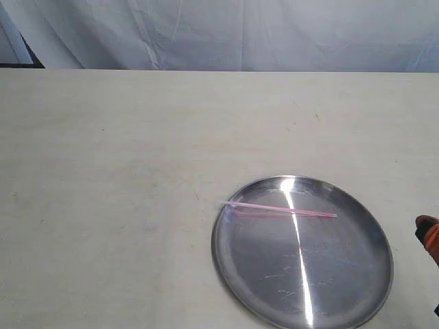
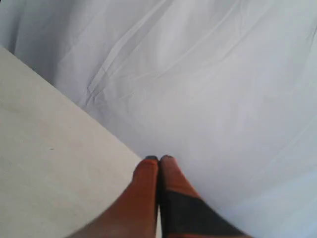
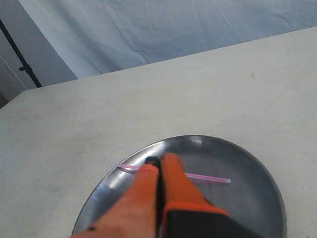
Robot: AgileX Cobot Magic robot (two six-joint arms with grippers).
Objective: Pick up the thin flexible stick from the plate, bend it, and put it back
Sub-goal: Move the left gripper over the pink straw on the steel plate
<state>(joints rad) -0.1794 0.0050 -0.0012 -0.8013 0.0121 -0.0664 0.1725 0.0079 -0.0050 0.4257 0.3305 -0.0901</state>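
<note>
Silver and shiny, the plate [image 1: 343, 274] sits on the pale table [image 1: 103, 205] toward five o'clock of the exterior view, with a bright streak of glare down its middle. The thin flexible stick [image 1: 281, 208], pink and translucent, lies nearly straight across the far part of the plate: one end rests on the rim at about ten o'clock, and the other ends inside the dish toward one o'clock. Only an orange scrap of the right pincer [image 1: 426, 232] shows, at the frame's edge, beyond the plate's rim at three o'clock and well apart from the stick. A creased white cloth [image 1: 219, 34] hangs behind the table at twelve o'clock. In the left wrist view the left pincer [image 2: 158, 159] is clenched, its orange fingers pressed tip to tip with nothing between them. It is over the table edge with the white cloth behind, and neither plate nor stick is in sight. In the right wrist view the right pincer [image 3: 158, 161] is likewise clenched on nothing, fingers together with only a dark seam between them. The stick [image 3: 208, 177] lies on the plate [image 3: 247, 208] and crosses behind the fingertips in this picture, one end showing on each side. This view alone cannot tell whether the tips touch it.
</note>
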